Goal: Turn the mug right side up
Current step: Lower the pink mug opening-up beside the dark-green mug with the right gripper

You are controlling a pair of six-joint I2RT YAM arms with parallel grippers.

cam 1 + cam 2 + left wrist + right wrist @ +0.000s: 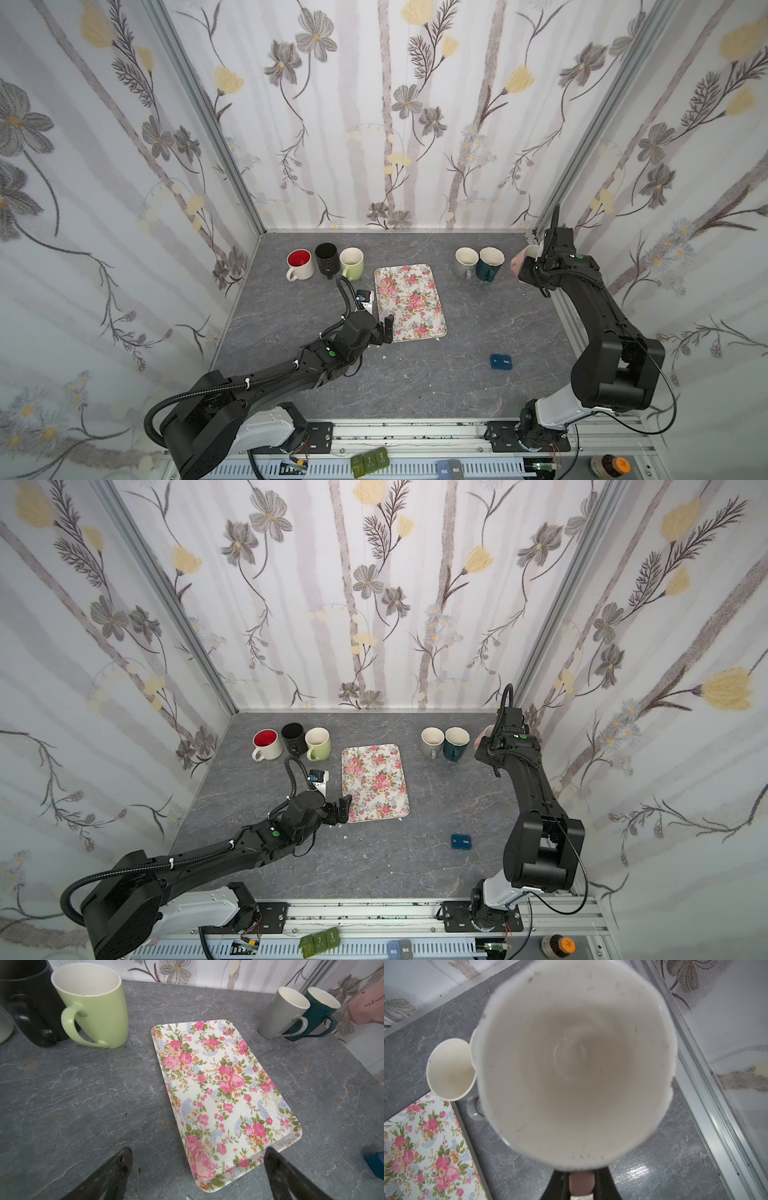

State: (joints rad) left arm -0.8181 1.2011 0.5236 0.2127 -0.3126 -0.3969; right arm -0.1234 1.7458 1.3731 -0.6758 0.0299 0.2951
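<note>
My right gripper point(580, 1180) is shut on the handle of the pink mug point(518, 262), which has a white inside. It holds the mug at the back right by the side wall, just right of the teal mug point(489, 266). The mug's open mouth point(577, 1059) faces the right wrist camera and fills that view; its bottom and the table under it are hidden. In the left wrist view its pink side point(367, 1005) shows tilted. My left gripper point(384, 328) is open and holds nothing, low over the near left corner of the floral tray point(409, 301).
A red-lined white mug point(300, 264), a black mug point(326, 258) and a green mug point(352, 262) stand upright at the back left. A grey mug point(465, 262) stands next to the teal one. A small blue object point(501, 361) lies front right.
</note>
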